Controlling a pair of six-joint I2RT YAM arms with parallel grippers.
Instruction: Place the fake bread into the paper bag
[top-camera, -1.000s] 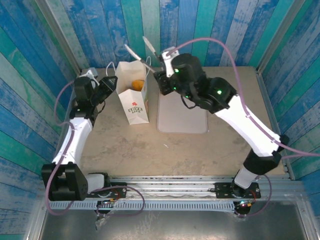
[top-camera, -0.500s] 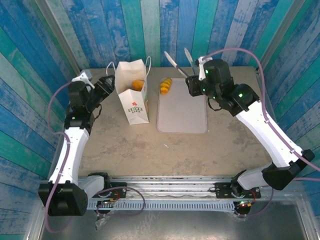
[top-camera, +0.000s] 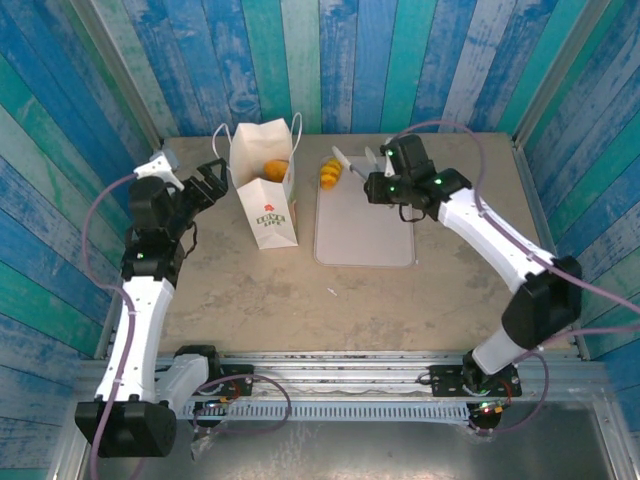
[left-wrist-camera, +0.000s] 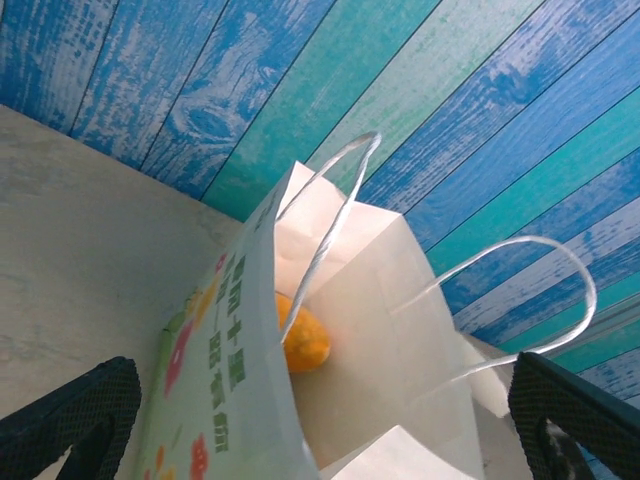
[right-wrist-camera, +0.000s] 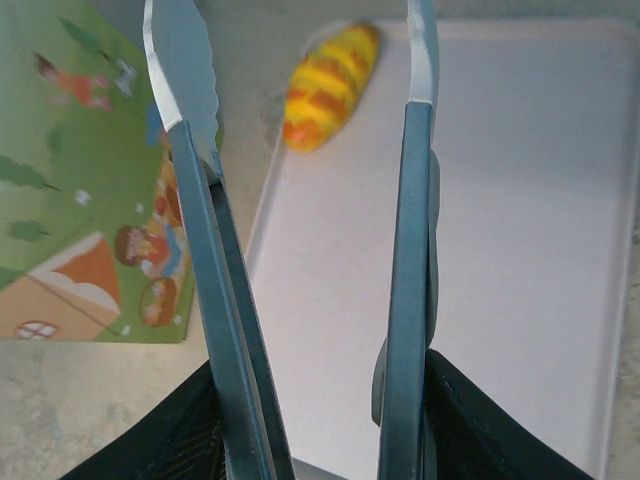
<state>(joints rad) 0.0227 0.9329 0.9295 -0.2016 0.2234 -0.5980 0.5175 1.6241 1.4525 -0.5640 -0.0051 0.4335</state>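
left tool (top-camera: 208, 180) spread wide beside paper bag (top-camera: 266, 195), not touching it; right tool (top-camera: 378, 186) clamps tongs (right-wrist-camera: 205, 260), tips apart, aimed at croissant (right-wrist-camera: 325, 88) for pickup

White arm links (top-camera: 140, 310), black joint housings (top-camera: 540, 305), trailing mauve cables (top-camera: 440, 124) (small green lights (top-camera: 391, 185) glowing), black ribbed fingers (left-wrist-camera: 70, 420).

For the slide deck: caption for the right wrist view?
Metal tongs poised short of a striped croissant at the corner of the tray, paper bag beside it.
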